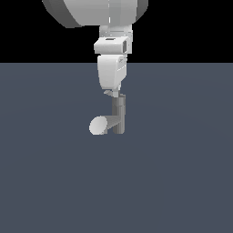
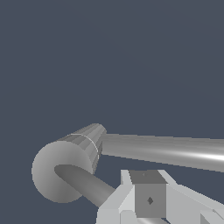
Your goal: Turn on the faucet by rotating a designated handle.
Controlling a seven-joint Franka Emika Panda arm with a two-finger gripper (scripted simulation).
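Hovering right over the faucet (image 1: 119, 116), mid-worktop, spout pointing to the exterior view's left.
Gripper (image 1: 113, 93) sits low at the cap so it can push the handle (image 2: 85, 183) round; can't tell whether it's clenched or released.

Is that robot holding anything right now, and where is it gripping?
Cannot be told. The tool sits at the faucet's handle, but no view shows a closed grip.

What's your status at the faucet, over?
Gripper down at top of faucet, jaw state unclear. Handle runs under a finger; contact not confirmed. Nothing in the way.
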